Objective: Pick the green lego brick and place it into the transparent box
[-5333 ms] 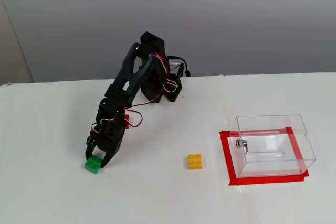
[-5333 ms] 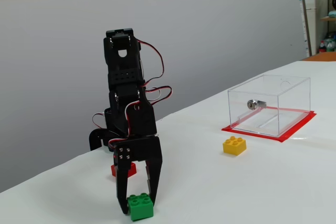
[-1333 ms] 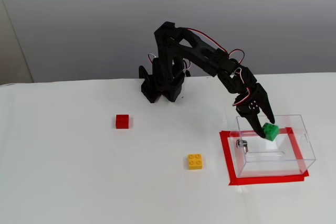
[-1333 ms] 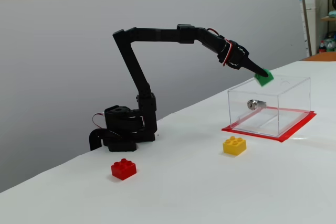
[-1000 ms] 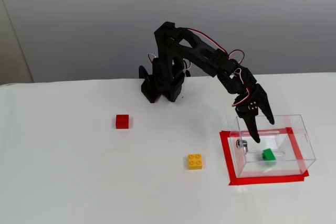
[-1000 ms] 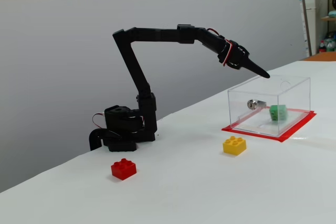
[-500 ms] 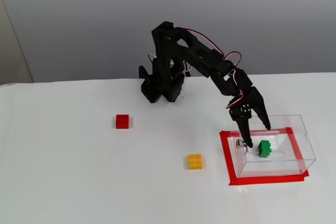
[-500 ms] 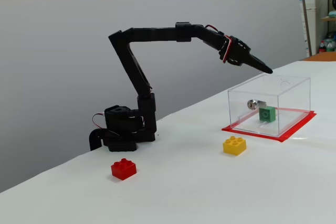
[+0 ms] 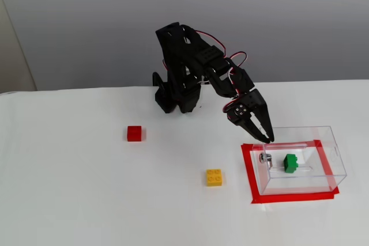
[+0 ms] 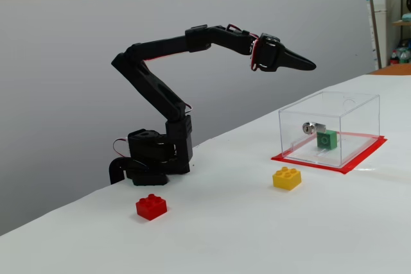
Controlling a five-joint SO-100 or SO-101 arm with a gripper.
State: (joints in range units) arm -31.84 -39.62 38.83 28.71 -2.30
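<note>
Nearest the camera in a fixed view: red lego brick (image 10: 151, 206), alone on white table (image 10: 257, 235), well apart from all else. Further back and to the right there: yellow lego brick (image 10: 287, 178), studs up, near but not touching the red tape frame (image 10: 359, 160). Within that frame: transparent box (image 10: 347, 104), rectangular, clear walls, small metal fitting (image 10: 309, 127) on one side. Inside the box, resting on its floor just beside the fitting: green lego brick (image 10: 327, 139), also seen from above (image 9: 290, 163), free of any grip. Above the box's rim, clear of the walls: gripper (image 10: 307, 64), black, fingers drawn together to a narrow point, holding nothing; from above (image 9: 268, 139), tips over the box's corner nearest the arm base. Farthest back: black arm base (image 10: 151, 155), at the table's rear edge, grey wall behind.
</note>
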